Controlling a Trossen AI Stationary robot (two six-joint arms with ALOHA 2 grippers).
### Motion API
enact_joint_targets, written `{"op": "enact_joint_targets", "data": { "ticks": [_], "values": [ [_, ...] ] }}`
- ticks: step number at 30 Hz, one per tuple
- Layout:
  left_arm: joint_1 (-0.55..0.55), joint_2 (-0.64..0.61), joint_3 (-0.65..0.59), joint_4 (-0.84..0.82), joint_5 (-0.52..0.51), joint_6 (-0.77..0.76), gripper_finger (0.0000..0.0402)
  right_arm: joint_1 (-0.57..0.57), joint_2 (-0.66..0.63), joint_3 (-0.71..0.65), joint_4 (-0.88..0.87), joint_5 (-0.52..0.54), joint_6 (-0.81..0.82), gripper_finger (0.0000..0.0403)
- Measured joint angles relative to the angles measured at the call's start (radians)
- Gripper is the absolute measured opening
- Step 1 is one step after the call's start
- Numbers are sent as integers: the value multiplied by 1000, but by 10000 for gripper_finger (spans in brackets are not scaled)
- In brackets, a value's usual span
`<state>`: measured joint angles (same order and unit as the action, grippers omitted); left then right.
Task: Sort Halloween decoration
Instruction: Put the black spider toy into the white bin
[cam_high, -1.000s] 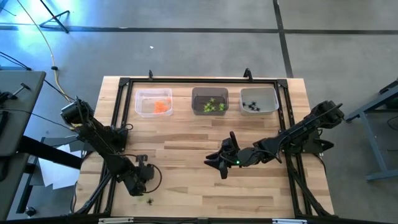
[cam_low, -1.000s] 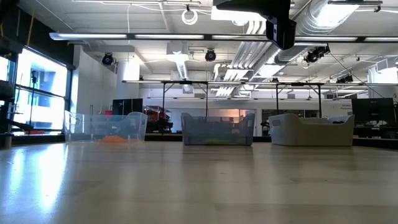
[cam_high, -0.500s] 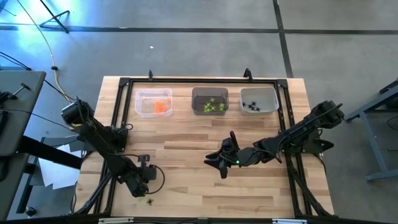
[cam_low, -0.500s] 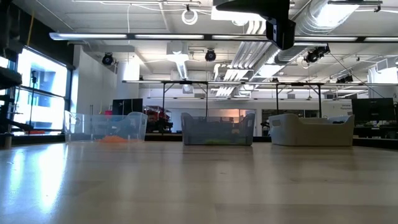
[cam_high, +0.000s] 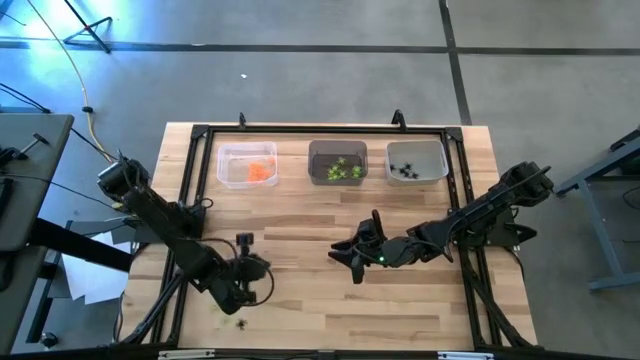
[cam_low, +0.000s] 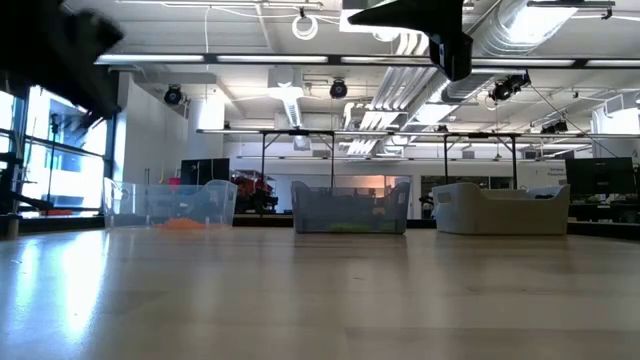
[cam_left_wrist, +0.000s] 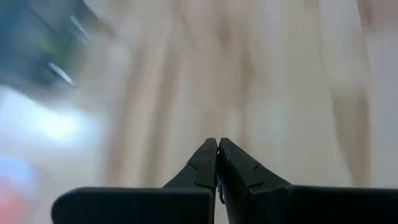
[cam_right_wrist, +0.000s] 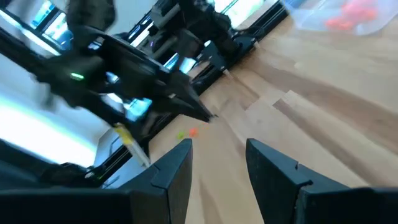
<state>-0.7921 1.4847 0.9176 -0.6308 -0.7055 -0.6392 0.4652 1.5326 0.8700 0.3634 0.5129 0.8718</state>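
Near edge of the wooden table (cam_high: 300, 240): a few loose trinkets (cam_high: 238, 323), green and dark from above, lie close to the front rail. The right wrist view shows a green and an orange piece (cam_right_wrist: 186, 132) on the boards near the left arm. Left gripper (cam_high: 258, 268) sits just behind that spot, over the front-left boards; in its own wrist view the fingers (cam_left_wrist: 208, 163) are pressed tip to tip, closed, with nothing visible between them. Whether a tiny piece is pinched there cannot be told. Mid-table: right gripper (cam_high: 352, 262) hangs over bare wood, fingers (cam_right_wrist: 177, 165) spread apart, empty. Far edge: three small bins in a row. Left bin (cam_high: 246, 164) holds orange trinkets (cam_high: 261, 172), middle bin (cam_high: 337, 162) holds lime-green trinkets (cam_high: 343, 170), right bin (cam_high: 416, 160) holds black spider trinkets (cam_high: 404, 170). Low view shows the same three bins side by side at the back of the table.
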Motion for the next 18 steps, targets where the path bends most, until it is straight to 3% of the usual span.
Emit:
{"op": "enact_joint_targets", "data": {
  "ticks": [5,9,12,18],
  "values": [
    [-23,-91,74,100,-374,140,1,0,0,0,11,78,-66,147],
    [-66,-173,78,306,-577,327,1,0,0,0,61,176,-166,147],
    [-88,-196,78,445,-648,457,1,0,23,0,182,244,-308,147],
    [-44,-172,78,687,-632,668,0,-25,143,2,621,234,-641,147]
  ]
}}
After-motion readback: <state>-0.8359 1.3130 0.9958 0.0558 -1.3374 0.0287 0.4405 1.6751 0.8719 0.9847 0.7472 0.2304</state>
